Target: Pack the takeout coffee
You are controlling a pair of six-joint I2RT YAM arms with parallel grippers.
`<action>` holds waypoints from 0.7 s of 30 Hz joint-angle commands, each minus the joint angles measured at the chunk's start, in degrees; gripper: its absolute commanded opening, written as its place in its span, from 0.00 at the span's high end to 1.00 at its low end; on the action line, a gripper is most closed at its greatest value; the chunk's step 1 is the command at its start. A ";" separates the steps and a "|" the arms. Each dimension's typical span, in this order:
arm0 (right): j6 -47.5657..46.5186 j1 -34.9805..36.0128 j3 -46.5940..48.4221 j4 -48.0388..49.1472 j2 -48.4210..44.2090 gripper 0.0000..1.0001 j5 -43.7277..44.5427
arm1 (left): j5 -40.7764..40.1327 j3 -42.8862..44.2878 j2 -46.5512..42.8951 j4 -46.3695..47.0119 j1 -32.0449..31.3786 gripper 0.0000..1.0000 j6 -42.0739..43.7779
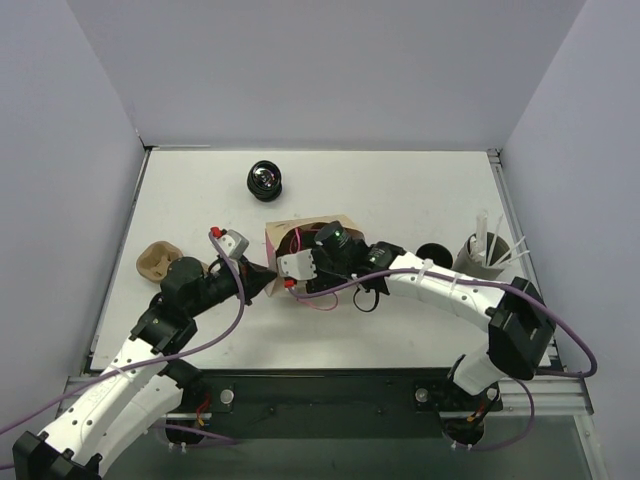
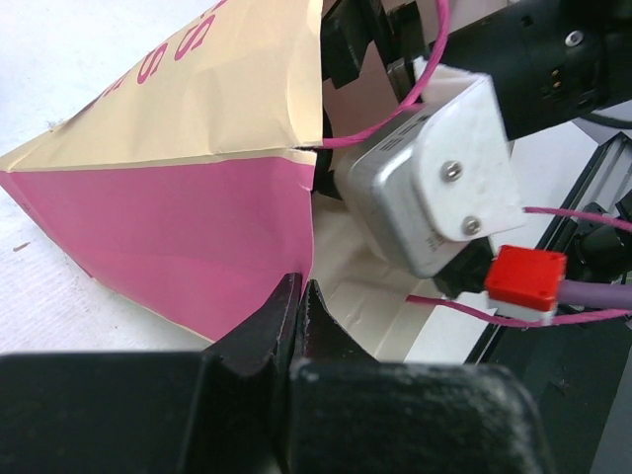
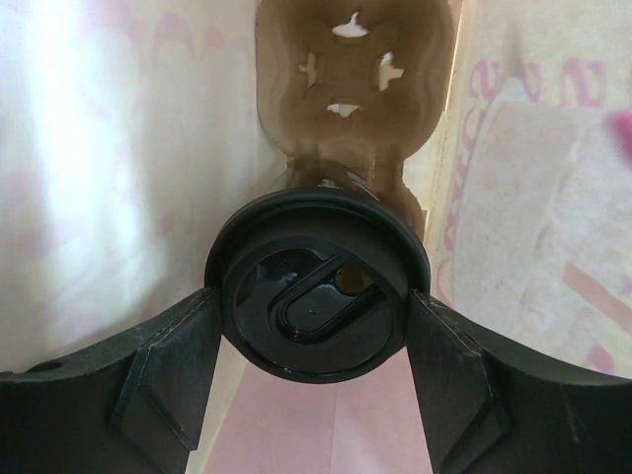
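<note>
I see the pink paper bag (image 1: 272, 240) near the middle of the white table (image 1: 400, 190), its mouth open upward. My left gripper (image 2: 299, 301) pinches the bag's near-left edge. My right gripper (image 3: 316, 314) reaches into the bag from the right, with a small round black lidded cup (image 3: 296, 331) between its fingers. A brown moulded-pulp carrier (image 3: 346, 59) lies deeper in the bag, beyond that cup. A second black cup (image 1: 265, 180) sits behind the bag, well apart. Another brown pulp carrier (image 1: 155, 262) rests left of the bag. At the right stands a grey cup of white sticks (image 1: 478, 255), with a short ribbed black stack (image 1: 432, 253) just left of it.
</note>
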 commanded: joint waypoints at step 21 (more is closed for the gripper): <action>-4.94 -3.77 -3.76 4.91 -4.25 0.78 2.95 | -0.34 0.06 1.20 1.67 0.36 1.00 -0.30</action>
